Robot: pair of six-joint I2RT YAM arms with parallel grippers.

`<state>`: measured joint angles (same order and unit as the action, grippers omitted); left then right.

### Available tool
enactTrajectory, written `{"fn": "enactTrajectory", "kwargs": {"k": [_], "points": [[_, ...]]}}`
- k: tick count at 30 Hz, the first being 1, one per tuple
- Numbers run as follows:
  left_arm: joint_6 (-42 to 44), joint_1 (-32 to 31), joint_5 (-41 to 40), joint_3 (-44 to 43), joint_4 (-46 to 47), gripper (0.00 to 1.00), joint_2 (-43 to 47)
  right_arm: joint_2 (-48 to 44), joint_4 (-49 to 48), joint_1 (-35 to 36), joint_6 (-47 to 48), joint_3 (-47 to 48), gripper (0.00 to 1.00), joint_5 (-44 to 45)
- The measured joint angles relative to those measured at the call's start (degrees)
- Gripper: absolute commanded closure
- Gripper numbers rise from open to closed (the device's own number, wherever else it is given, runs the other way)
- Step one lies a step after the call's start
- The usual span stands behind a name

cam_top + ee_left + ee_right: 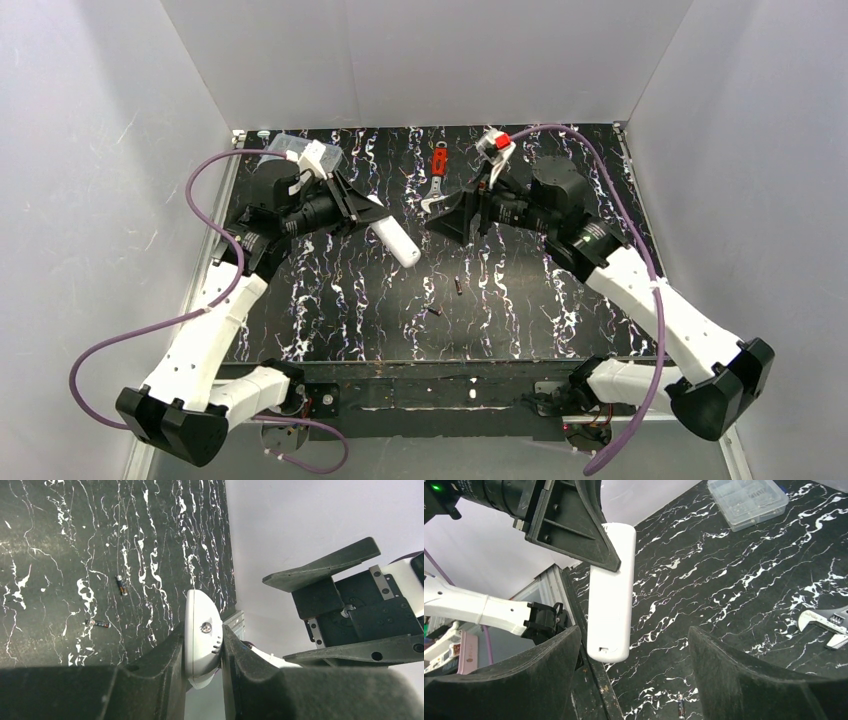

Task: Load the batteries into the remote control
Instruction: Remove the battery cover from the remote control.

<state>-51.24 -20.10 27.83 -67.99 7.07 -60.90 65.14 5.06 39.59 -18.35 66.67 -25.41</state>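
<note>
My left gripper (pixel 368 220) is shut on the white remote control (pixel 394 244) and holds it above the table, its free end pointing toward the middle. The left wrist view shows the remote (pixel 202 630) pinched end-on between the fingers. In the right wrist view the remote (pixel 611 592) shows a smooth back with a small latch notch near its lower end. My right gripper (pixel 450 218) is open and empty, facing the remote from the right, a short gap away. Two batteries (pixel 458 286) (pixel 434 311) lie on the table below; they also show in the left wrist view (pixel 121 585) (pixel 97 624).
A red-handled wrench (pixel 437 178) lies at the back centre of the black marbled table (pixel 560 300). A clear plastic compartment box (pixel 290 150) sits at the back left corner. White walls enclose the table on three sides.
</note>
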Motion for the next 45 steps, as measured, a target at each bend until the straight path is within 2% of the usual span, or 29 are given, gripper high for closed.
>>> {"fn": "enactTrajectory", "kwargs": {"k": [11, 19, 26, 31, 38, 45], "points": [[0.09, 0.00, 0.00, 0.00, -2.58, 1.00, -0.20, 8.48, 1.64, 8.24, 0.96, 2.97, 0.12, 1.14], [0.04, 0.00, 0.04, 0.00, -2.75, 1.00, -0.94, 10.05, 2.19, 10.27, 2.05, 4.50, 0.12, 3.96], [-0.26, 0.00, 0.02, 0.00, -2.69, 1.00, -1.25, 12.59, 4.50, 12.72, 4.79, 6.43, 0.17, 7.61], [-0.39, 0.00, -0.02, 0.00, -2.69, 1.00, -1.31, 14.05, 5.66, 13.79, 6.36, 6.95, 0.29, 9.35], [-0.74, 0.00, -0.98, 0.13, -2.36, 1.00, -1.38, 14.69, 7.96, 14.27, 8.28, 7.98, 0.54, 10.12], [-1.20, -0.22, -0.94, 0.68, -1.86, 0.99, -1.38, 14.73, 9.46, 14.27, 11.41, 8.35, 0.68, 10.12]]}}
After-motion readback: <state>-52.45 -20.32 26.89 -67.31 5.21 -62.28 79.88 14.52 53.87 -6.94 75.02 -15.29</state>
